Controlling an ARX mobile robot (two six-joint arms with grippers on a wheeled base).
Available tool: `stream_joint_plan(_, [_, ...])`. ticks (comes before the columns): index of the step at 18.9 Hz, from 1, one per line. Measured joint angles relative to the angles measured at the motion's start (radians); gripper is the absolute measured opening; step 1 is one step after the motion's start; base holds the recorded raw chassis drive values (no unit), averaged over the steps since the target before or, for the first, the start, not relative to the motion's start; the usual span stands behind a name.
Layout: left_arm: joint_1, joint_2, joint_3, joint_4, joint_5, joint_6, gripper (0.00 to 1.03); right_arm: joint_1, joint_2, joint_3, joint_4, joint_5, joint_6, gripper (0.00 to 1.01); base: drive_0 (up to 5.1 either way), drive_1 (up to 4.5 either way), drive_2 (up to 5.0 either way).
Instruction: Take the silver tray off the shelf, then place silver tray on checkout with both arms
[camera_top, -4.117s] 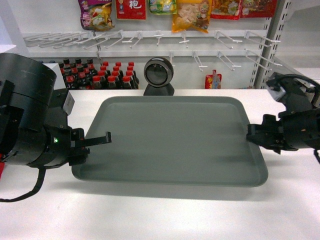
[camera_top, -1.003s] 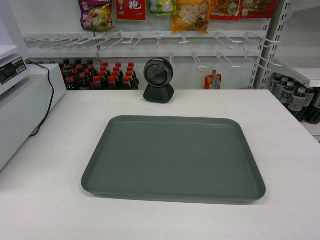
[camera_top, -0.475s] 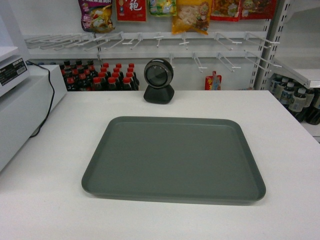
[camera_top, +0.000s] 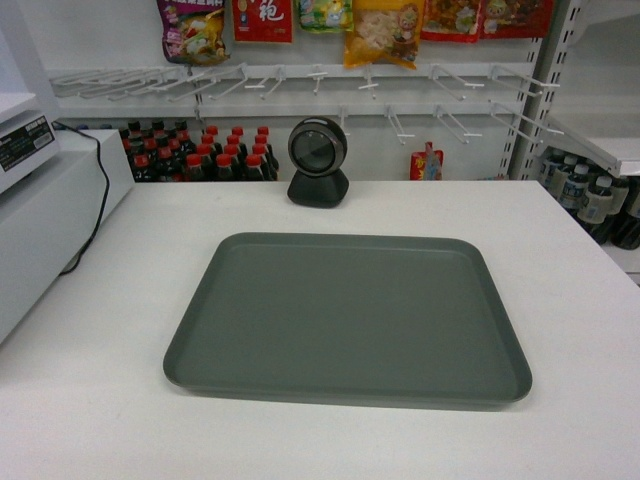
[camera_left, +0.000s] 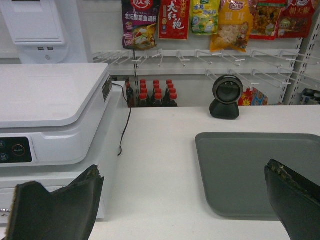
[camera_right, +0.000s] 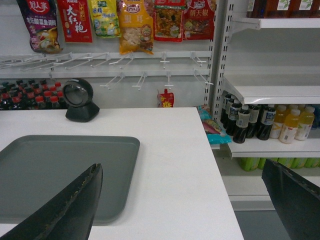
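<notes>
**Open counter on three sides of the tray, scanner and register at the edges**

The tray (camera_top: 348, 318) lies flat on the checkout (camera_top: 560, 250), with bare counter left, right and in front of it, so a gripper could pass along any of those rims. Behind it stands a black scanner (camera_top: 318, 160), near the far rim but apart from it. On the left a white register (camera_top: 40, 215) blocks the counter's edge, and its black cable (camera_top: 92, 200) hangs down beside it. Wire hooks (camera_top: 300, 78) jut out above the back of the counter. To the right a shelf (camera_right: 272, 90) with bottles (camera_right: 260, 122) stands clear of the counter's side.
</notes>
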Motion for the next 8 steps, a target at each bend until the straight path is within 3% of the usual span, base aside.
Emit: stream_joint_plan(8, [0.0,0.0,0.0,0.0,0.0,0.0,0.98,0.0,0.0,0.0,0.0,0.0,0.0,0.98,0.0,0.0,0.0])
